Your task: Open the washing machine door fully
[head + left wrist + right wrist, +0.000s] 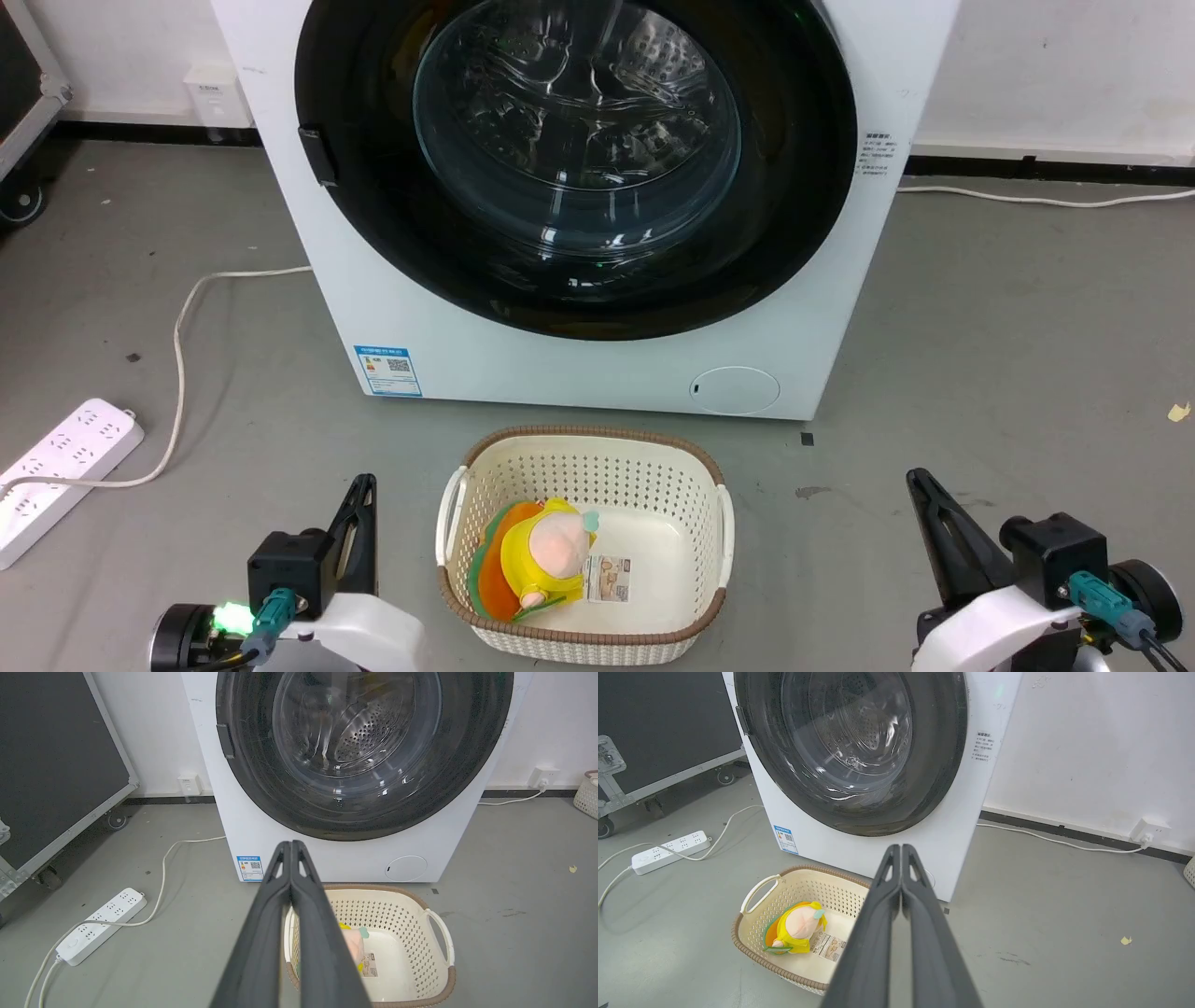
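The washing machine door (794, 233) is a big glossy black disc with a bulging clear glass centre, lying flat against the white machine front; a small dark handle (318, 155) sits on its left edge. The door (472, 765) also faces the left wrist view and the door (934, 765) the right wrist view, closed in both. My left gripper (364, 483) rests low at the lower left, fingers pressed together, holding nothing. My right gripper (917, 478) rests at the lower right, likewise shut and holding nothing. Both stand well short of the door.
A cream laundry basket (597, 446) with a yellow plush toy (546, 560) stands on the grey floor just before the machine, between the grippers. A white power strip (56, 476) and its cable lie to the left. A small round white flap (736, 390) sits low on the machine.
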Robot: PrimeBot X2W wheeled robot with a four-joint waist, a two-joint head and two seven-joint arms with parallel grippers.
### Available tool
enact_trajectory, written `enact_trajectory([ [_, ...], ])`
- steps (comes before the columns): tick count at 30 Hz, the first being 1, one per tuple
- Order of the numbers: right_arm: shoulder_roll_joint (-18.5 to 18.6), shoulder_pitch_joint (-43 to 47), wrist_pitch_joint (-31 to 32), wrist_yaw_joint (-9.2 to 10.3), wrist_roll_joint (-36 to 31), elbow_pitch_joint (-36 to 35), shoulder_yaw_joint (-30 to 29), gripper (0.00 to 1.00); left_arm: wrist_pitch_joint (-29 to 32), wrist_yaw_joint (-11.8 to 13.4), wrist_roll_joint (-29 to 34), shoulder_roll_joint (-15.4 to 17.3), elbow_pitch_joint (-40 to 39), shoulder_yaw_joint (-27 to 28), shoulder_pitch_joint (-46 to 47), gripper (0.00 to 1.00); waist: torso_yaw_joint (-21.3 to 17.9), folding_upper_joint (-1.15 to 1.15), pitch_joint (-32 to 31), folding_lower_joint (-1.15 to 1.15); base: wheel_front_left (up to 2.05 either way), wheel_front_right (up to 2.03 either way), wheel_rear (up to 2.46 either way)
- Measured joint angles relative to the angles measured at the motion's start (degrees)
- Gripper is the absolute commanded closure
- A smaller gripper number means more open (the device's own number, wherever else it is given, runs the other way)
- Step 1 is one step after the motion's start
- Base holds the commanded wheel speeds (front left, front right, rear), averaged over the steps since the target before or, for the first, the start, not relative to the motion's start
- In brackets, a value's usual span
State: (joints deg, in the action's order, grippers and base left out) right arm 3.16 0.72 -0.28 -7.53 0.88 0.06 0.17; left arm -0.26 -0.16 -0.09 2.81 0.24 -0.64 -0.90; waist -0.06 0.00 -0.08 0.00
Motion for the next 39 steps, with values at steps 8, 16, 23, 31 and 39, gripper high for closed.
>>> enact_trajectory([
  [8,0.0,0.01,0.0,0.0,0.0,0.0,0.01,1.0,0.0,0.0,0.0,0.0,0.01,0.02,0.0,1.0,0.01,0.0,0.01,0.0,0.0,0.0,0.0],
  [16,0.0,0.01,-0.09,0.0,0.2,0.04,0.04,0.0,-0.19,0.0,0.0,0.0,0.01,-0.38,-0.01,0.0,-0.03,0.0,-0.06,0.0,0.0,0.0,0.0],
  [23,0.0,0.01,-1.0,0.0,0.66,0.12,0.03,0.0,-1.13,0.26,0.02,0.03,0.01,-1.04,-0.02,0.0,-0.12,0.0,-0.06,0.0,0.0,0.0,0.0],
  [31,0.21,-0.07,-2.07,0.0,1.26,0.11,0.27,0.0,-2.09,1.07,0.1,0.15,-0.08,-2.16,-0.01,0.0,-0.2,0.0,0.72,0.0,0.0,0.0,0.0],
  [39,0.99,-3.61,-2.14,0.0,4.72,0.13,0.44,0.0,-2.93,1.76,0.51,0.51,-0.68,-3.09,0.73,0.0,-0.2,0.0,3.04,0.0,0.0,0.0,0.0],
])
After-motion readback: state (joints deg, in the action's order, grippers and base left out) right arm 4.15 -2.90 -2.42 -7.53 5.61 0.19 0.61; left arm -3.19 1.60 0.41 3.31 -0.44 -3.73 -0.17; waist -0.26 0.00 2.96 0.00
